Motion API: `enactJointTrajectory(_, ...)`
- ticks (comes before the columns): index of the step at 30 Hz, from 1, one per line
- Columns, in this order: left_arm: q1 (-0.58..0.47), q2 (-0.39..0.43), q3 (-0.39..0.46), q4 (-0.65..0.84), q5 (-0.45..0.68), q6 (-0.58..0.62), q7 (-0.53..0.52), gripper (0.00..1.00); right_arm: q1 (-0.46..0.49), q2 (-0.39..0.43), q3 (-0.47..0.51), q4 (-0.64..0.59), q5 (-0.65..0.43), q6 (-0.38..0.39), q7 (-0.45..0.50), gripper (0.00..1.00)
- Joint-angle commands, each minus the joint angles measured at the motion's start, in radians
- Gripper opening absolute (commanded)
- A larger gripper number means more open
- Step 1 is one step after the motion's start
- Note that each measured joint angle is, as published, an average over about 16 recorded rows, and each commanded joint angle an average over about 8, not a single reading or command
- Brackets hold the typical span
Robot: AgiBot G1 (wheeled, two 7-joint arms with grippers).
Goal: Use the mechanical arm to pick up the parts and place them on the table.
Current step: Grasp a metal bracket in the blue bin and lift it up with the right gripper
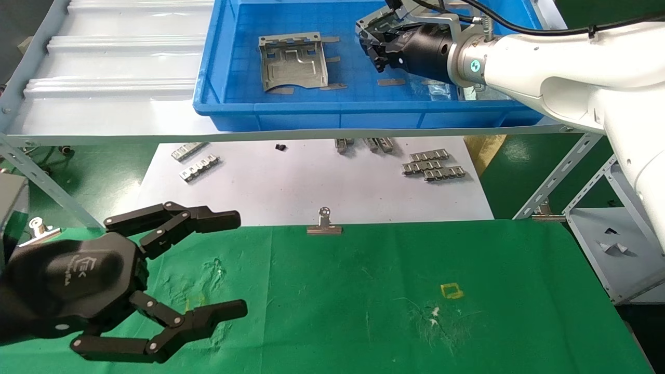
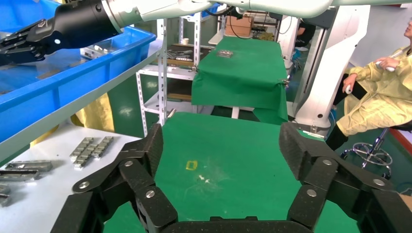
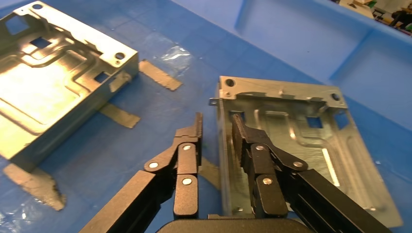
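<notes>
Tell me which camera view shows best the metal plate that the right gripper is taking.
The right wrist view: the plate lies in the blue bin, and the right gripper has one finger on each side of its folded edge. The head view shows only a corner behind the gripper. The left wrist view does not show it.

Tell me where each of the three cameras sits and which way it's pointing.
Head: looks down on green table and blue bin; left gripper open, near; right gripper in bin.
Left wrist: looks across table past own fingers.
Right wrist: looks into bin; fingers straddle a part's edge.
Shared: head and right wrist show second part.
</notes>
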Motion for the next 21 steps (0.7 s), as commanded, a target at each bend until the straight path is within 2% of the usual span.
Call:
enactJointTrajectory(1, 0.0, 0.0, 0.0, 0.0, 0.0, 0.0, 0.0, 1.0, -0.005, 0.0, -0.014, 0.01, 0.006, 0.002, 0.009, 0.0)
enactJointTrajectory(13, 0.0, 0.0, 0.0, 0.0, 0.0, 0.0, 0.0, 1.0, 0.014, 0.007, -0.074, 0.027, 0.053, 0.007, 0.011, 0.0)
enactJointTrajectory(17, 0.0, 0.0, 0.0, 0.0, 0.0, 0.0, 0.0, 1.0, 0.047, 0.015, -0.07, 0.024, 0.086, -0.027, -0.012, 0.0)
enactJointTrajectory(21, 0.0, 0.0, 0.0, 0.0, 0.0, 0.0, 0.0, 1.0, 0.089, 0.032, -0.057, 0.014, 0.119, -0.091, -0.054, 0.0)
